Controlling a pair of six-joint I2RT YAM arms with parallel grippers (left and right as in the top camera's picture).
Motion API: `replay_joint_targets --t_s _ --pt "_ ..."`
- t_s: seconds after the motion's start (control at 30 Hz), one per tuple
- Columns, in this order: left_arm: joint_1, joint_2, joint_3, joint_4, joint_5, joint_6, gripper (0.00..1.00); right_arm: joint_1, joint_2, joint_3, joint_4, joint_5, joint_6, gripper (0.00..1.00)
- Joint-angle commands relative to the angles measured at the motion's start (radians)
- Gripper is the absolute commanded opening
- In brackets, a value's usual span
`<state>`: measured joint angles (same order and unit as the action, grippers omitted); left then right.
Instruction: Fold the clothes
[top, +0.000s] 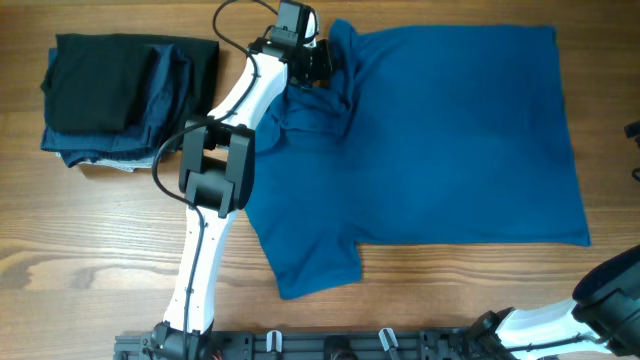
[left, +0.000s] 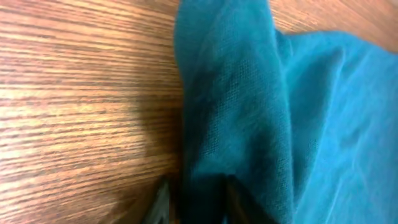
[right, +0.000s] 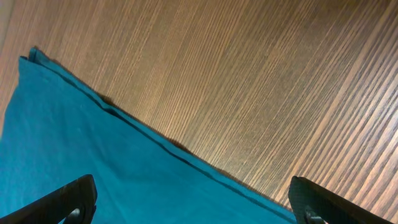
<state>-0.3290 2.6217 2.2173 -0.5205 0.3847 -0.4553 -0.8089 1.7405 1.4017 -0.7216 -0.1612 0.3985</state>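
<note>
1. Where our left tool (top: 322, 62) reaches the far side, we see it closing on a raised fold of the bright blue short-sleeved soft-fabric polo shirt (top: 450, 140)
2. That shirt lies spread on the wooden table (top: 100, 230), bunched near the left tool
3. Our right tool (right: 193, 208) hangs wide open over the shirt's straight edge
4. Folded dark garments (top: 120, 95) sit stacked apart from it
</note>
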Motion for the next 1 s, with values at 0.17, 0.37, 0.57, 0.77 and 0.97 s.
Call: replay_joint_targets --t_s 0.17,0.37,0.57,0.77,0.97 --pt "-0.003 -0.024 0.010 0.024 0.006 0.008 0.09 -0.007 -0.010 0.012 0.000 -0.013 -0.003 1.00" --pt "-0.006 -0.077 0.010 0.035 -0.011 0.014 0.04 -0.007 -0.010 0.012 0.000 -0.012 -0.003 1.00" --pt "-0.031 -0.106 0.010 0.043 -0.016 0.057 0.04 -0.007 -0.010 0.012 0.000 -0.012 -0.003 1.00" --pt "-0.065 -0.124 0.010 0.041 -0.024 0.059 0.04 -0.007 -0.010 0.012 0.000 -0.012 -0.003 1.00" --pt "-0.148 -0.123 0.010 -0.023 -0.130 0.163 0.06 -0.007 -0.010 0.012 0.000 -0.012 -0.003 1.00"
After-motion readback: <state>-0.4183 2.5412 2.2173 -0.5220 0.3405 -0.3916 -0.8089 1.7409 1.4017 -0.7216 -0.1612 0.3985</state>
